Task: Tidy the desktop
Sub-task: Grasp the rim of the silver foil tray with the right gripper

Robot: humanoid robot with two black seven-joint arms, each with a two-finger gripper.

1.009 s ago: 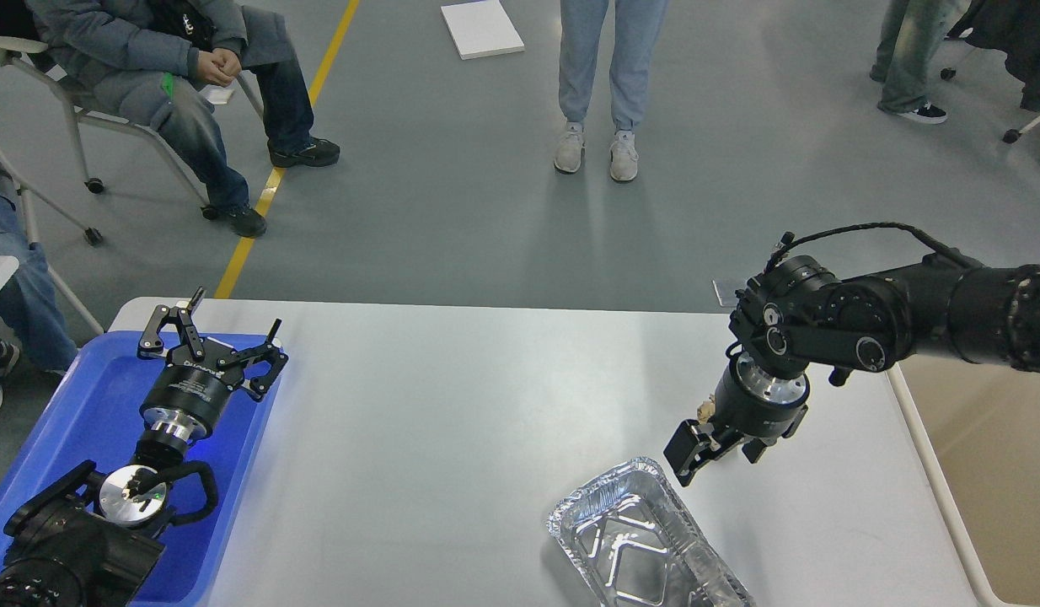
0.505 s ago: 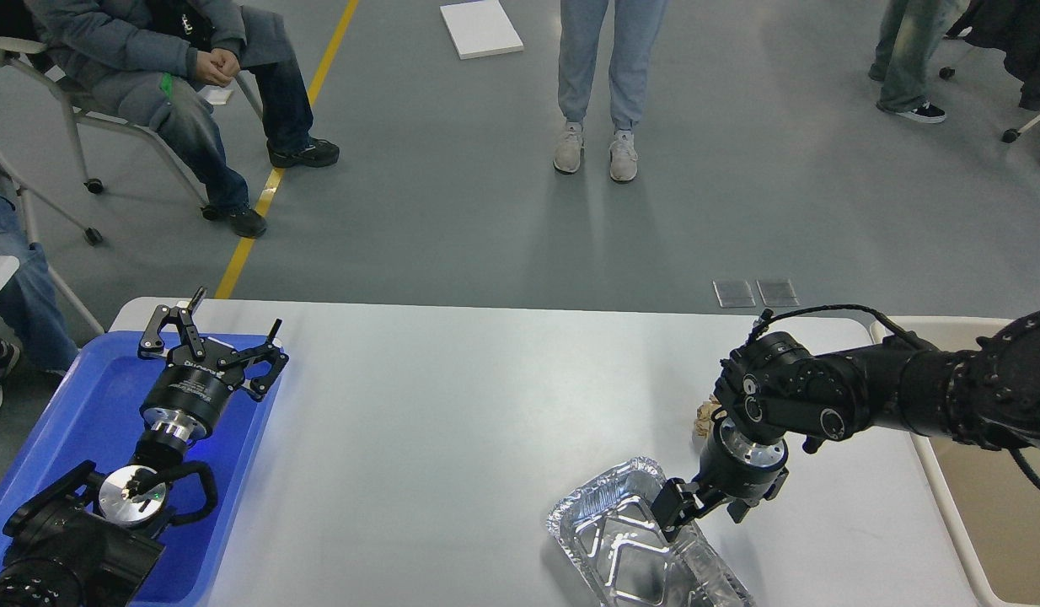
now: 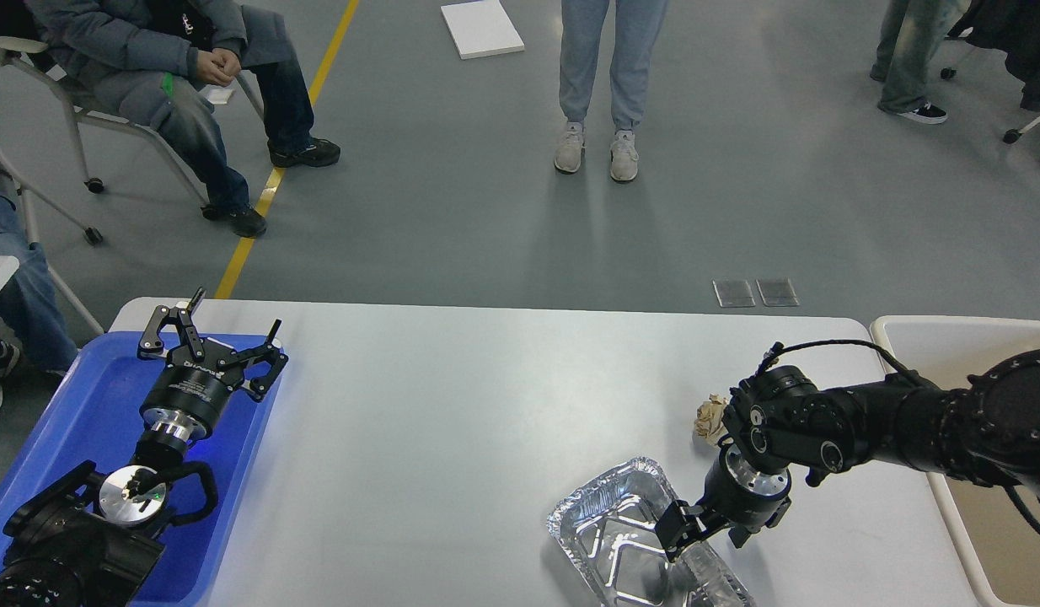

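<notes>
The desktop (image 3: 452, 421) is a light grey-white tabletop. A crinkled foil tray (image 3: 604, 539) lies empty at its near edge, right of the middle. A small crumpled beige paper ball (image 3: 710, 417) lies just behind my right wrist. My right gripper (image 3: 705, 538) points down at the foil tray's right rim with its fingers apart, one finger (image 3: 672, 531) over the tray's inside. My left gripper (image 3: 221, 333) is open and empty, hovering over the blue tray (image 3: 90, 405) at the left.
A beige rectangular bin (image 3: 958, 346) stands beside the table's right edge. People sit and stand on the floor beyond the far edge. A chair (image 3: 31, 93) is at the far left.
My right arm has come down and toward me, bringing its gripper from above the table to the foil tray's rim. The paper ball has come into view. My left arm has not moved.
</notes>
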